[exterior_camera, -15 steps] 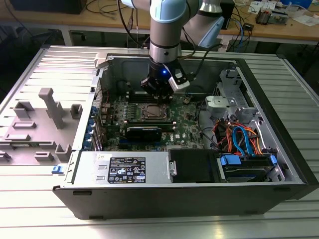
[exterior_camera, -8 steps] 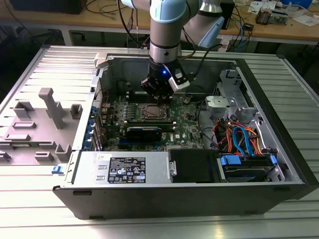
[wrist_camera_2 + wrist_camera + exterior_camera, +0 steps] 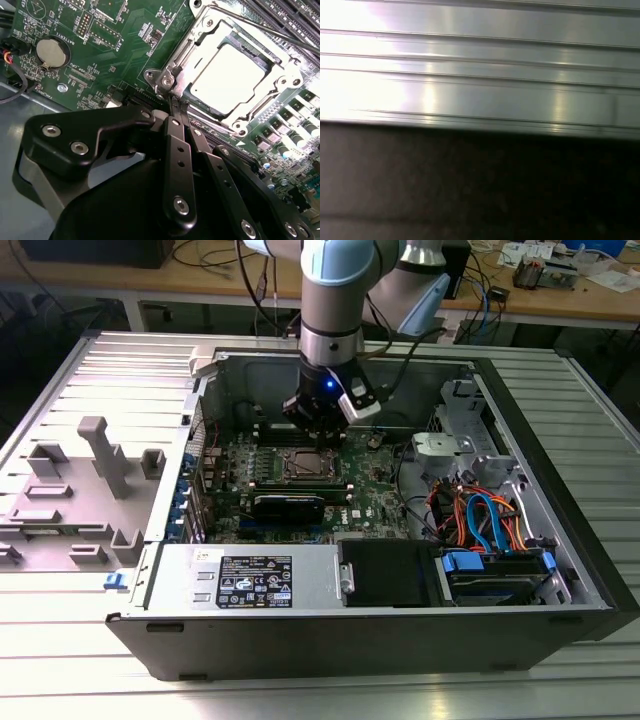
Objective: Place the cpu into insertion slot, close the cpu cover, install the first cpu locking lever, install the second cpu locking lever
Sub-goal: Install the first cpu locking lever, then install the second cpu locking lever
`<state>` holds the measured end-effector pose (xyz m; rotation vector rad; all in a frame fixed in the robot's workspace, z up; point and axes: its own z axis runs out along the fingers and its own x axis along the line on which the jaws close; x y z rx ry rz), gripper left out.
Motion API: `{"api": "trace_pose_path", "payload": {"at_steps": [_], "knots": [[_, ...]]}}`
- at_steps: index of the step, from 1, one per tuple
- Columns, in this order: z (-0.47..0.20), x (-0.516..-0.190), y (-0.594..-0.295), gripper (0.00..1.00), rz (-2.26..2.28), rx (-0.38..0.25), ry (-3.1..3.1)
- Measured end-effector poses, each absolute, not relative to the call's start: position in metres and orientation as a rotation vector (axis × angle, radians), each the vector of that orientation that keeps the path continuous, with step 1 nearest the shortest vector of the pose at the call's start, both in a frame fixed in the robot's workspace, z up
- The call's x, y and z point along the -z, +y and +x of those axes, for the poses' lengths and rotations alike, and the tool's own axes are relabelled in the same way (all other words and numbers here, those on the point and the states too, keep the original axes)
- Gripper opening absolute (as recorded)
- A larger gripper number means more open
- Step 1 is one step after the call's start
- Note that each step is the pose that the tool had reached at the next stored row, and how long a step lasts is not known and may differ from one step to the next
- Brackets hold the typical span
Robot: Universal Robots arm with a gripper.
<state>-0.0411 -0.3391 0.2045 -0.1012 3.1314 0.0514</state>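
- gripper [image 3: 176,107] pointing straight down into the case, fingers [image 3: 181,165] pinched together, tips right at the corner of the cpu cover [image 3: 210,37]
- cover's down flat over the cpu [image 3: 227,75], which sits in the insertion slot [image 3: 303,464]
- memory slots [image 3: 287,20] just beyond

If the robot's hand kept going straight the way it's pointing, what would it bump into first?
Probably the corner of the cpu cover. The hand points at that silver frame's hinged corner, with the cpu seated inside its window. Depth is hard to judge; it may already be touching.
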Motion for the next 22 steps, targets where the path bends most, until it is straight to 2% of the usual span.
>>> {"api": "trace_pose_path", "payload": {"at_steps": [22], "knots": [[-0.0393, -0.2098, -0.3458, 0.11, -0.101, -0.051, 3.132]]}}
